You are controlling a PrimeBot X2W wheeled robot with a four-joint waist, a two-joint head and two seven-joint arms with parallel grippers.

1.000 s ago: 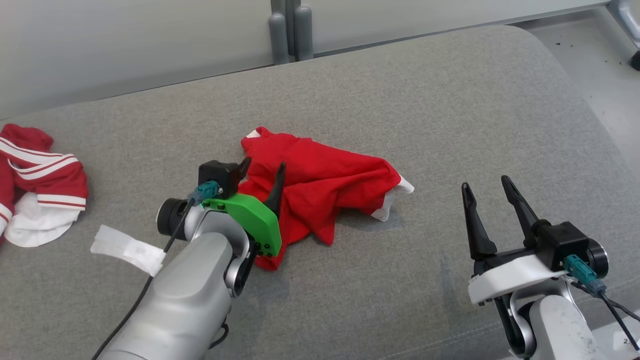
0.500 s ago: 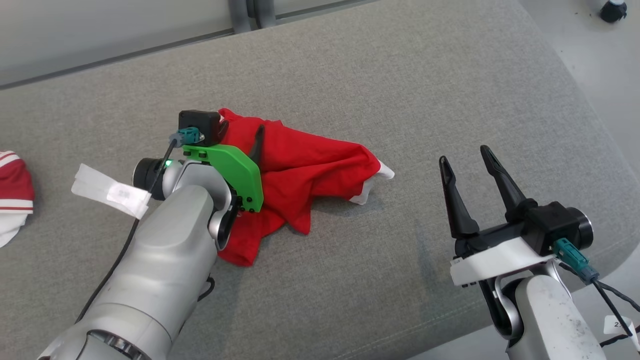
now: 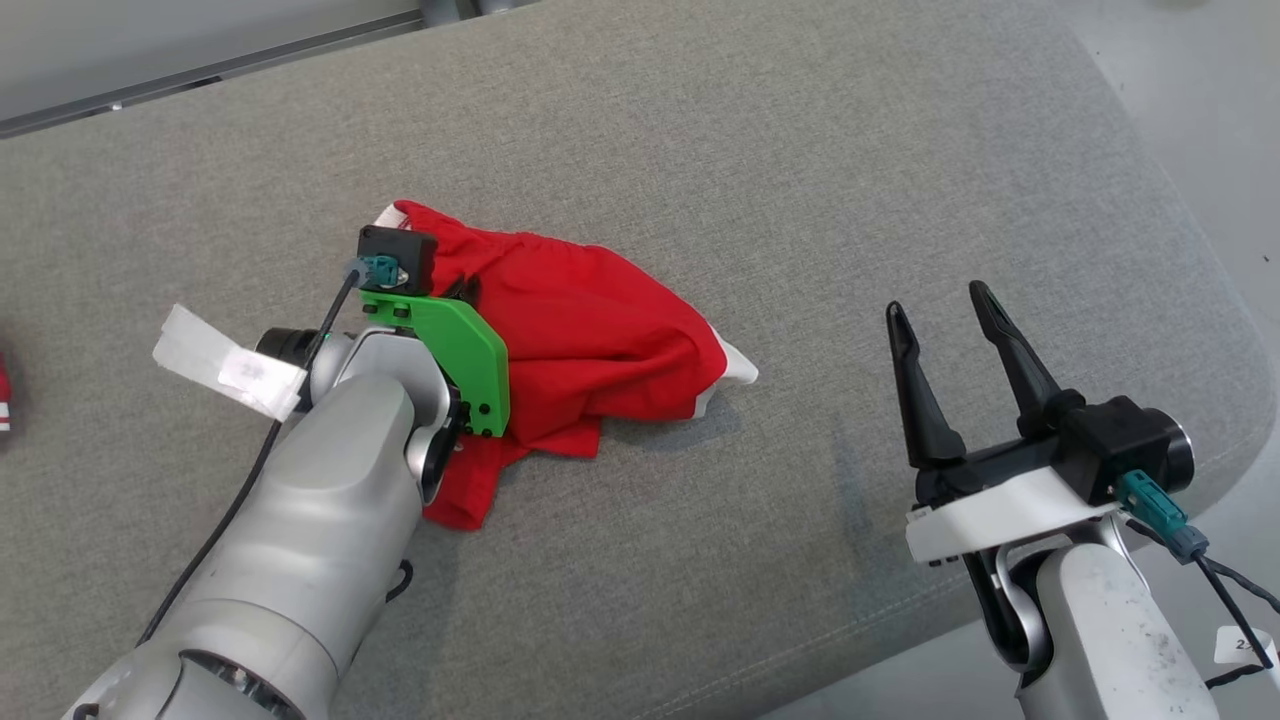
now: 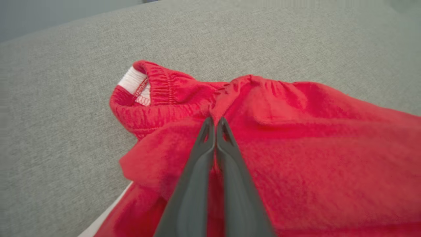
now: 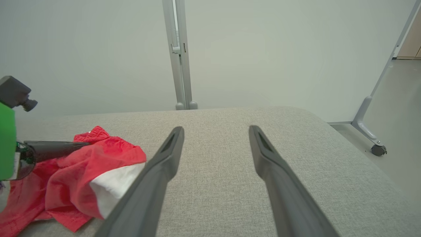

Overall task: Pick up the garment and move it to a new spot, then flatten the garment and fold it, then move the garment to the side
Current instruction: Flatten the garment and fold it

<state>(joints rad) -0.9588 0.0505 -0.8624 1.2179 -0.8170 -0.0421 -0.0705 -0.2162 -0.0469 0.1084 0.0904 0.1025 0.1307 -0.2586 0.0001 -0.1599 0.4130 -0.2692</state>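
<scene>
The left gripper (image 4: 215, 126) has its fingers (image 4: 197, 171) pressed together on a raised fold of the red garment (image 3: 600, 335). A pinch of cloth seems caught between the tips, though blur makes that uncertain. The garment lies crumpled left of centre on the grey cushion (image 3: 850, 150). In the head view its long axis slants from the elastic waistband (image 4: 158, 85) at far left to a white-edged corner (image 3: 738, 368) at near right. The left forearm (image 3: 330, 480) covers its near-left part. The right gripper (image 3: 935, 300) hovers well apart, fingers spread wide. A grey post (image 5: 179, 65) stands behind the cushion.
</scene>
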